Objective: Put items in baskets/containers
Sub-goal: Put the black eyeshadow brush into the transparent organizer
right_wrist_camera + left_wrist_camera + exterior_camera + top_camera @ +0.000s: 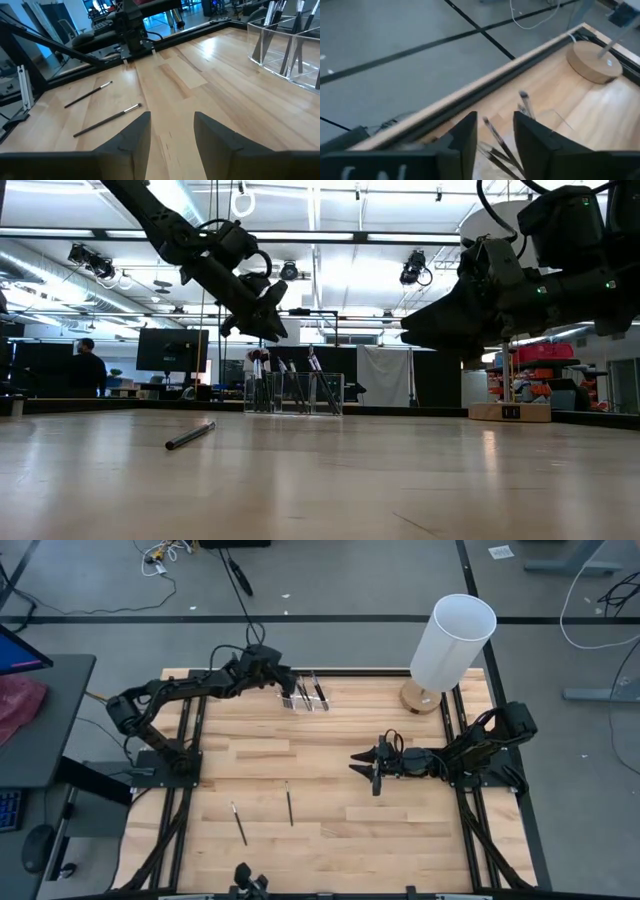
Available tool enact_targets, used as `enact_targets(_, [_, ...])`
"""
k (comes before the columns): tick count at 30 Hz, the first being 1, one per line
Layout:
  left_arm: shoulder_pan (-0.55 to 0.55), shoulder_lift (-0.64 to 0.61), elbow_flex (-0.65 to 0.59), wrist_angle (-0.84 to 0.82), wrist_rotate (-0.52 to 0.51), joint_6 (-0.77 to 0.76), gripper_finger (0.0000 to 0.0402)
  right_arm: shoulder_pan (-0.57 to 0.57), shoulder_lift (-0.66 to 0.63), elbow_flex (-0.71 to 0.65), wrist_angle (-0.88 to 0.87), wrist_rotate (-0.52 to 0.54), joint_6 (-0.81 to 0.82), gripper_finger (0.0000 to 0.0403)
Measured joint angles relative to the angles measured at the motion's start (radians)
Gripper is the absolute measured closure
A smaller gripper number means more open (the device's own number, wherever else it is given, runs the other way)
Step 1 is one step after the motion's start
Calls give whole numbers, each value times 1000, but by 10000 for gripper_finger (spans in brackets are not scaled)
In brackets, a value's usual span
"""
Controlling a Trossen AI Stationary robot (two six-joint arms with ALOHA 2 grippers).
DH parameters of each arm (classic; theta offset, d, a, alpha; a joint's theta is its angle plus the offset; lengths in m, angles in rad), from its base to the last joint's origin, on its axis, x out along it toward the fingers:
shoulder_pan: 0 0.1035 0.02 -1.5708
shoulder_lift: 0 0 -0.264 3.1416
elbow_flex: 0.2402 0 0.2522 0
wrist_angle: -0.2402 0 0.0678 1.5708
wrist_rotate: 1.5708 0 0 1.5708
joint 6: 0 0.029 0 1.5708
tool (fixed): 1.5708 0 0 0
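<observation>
Two makeup brushes (pixel 238 823) (pixel 289 804) lie loose on the near part of the table (pixel 330 830); the others we see stand in the clear organiser box (pixel 303 695) at the far edge. Our left gripper (pixel 283 679) hangs just over that box, fingers parted and empty. Our right gripper (pixel 362 763) hovers mid-table, likewise spread with nothing in it.

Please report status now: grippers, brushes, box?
Left gripper open above box. Right gripper open, empty, mid-table. Two brushes on table. Nothing blocking.
</observation>
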Motion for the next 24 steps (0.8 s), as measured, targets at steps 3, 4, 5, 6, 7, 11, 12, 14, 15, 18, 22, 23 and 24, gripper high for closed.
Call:
enact_targets(3, [6,-35,12,-3,26,32,253,1,0,0,-4,0,22,252])
enact_targets(4, [0,-53,16,-2,44,47,249,5,0,0,-6,1,27,252])
enact_targets(5, [-11,-72,18,0,57,57,246,11,0,0,-6,1,29,252])
enact_targets(6, [-30,-91,18,0,63,72,245,18,0,0,-6,0,29,252])
enact_targets(7, [-50,-110,18,-7,65,83,245,26,0,0,-6,1,28,252])
enact_targets(11, [-169,-193,18,-92,0,157,253,55,0,0,-6,5,21,252])
enact_targets(12, [-208,-210,18,-127,-31,175,257,62,0,0,-7,16,21,252])
enact_targets(14, [-298,-234,18,-198,-112,205,265,74,0,0,-16,44,20,252])
enact_targets(15, [-345,-242,18,-237,-151,212,269,78,0,0,-20,56,19,252])
enact_targets(18, [-492,-250,18,-346,-277,201,278,85,0,0,-35,81,11,252])
enact_targets(22, [-668,-242,3,-446,-394,82,286,85,1,0,-53,89,-19,252])
enact_targets(23, [-707,-241,-9,-456,-410,40,287,85,0,0,-54,89,-26,252])
enact_targets(24, [-745,-241,-24,-464,-425,-6,287,85,0,0,-54,89,-34,252])
